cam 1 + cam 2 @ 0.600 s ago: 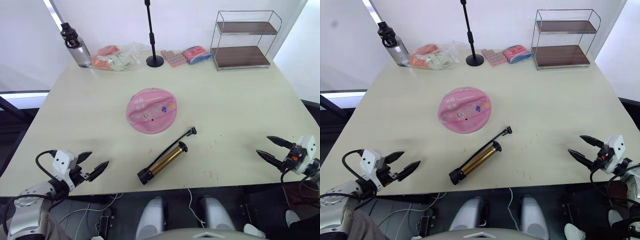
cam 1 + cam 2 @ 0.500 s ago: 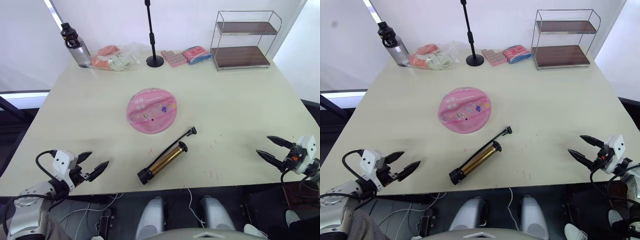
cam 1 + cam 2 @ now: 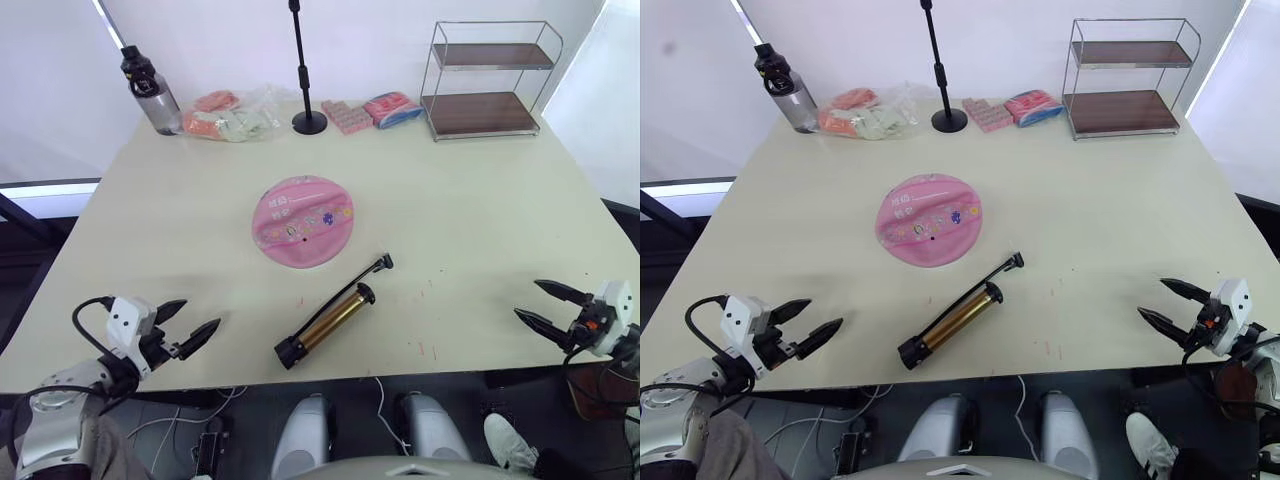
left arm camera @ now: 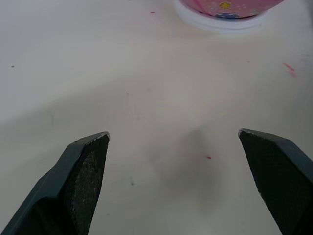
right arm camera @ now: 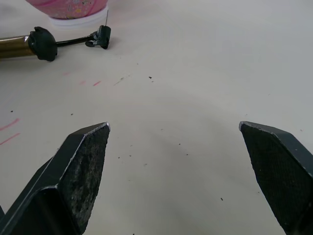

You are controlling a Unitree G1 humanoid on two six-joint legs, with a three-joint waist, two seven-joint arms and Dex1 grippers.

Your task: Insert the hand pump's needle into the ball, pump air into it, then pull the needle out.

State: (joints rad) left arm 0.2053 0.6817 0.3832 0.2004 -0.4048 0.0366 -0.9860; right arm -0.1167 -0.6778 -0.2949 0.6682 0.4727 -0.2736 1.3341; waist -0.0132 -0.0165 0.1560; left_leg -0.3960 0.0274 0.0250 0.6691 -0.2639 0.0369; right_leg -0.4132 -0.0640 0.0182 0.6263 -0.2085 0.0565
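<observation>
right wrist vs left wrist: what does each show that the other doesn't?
Right wrist: the hand pump lying on the table, its black hose ending in the needle, which stands just short of the ball; the right gripper, fingers wide open.

Left wrist: the left gripper, fingers wide open over bare table.

Both: the pink ball's edge and the beige table with small red marks.

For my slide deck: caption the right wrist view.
Open right gripper above the table, facing the hand pump, needle and ball.
</observation>
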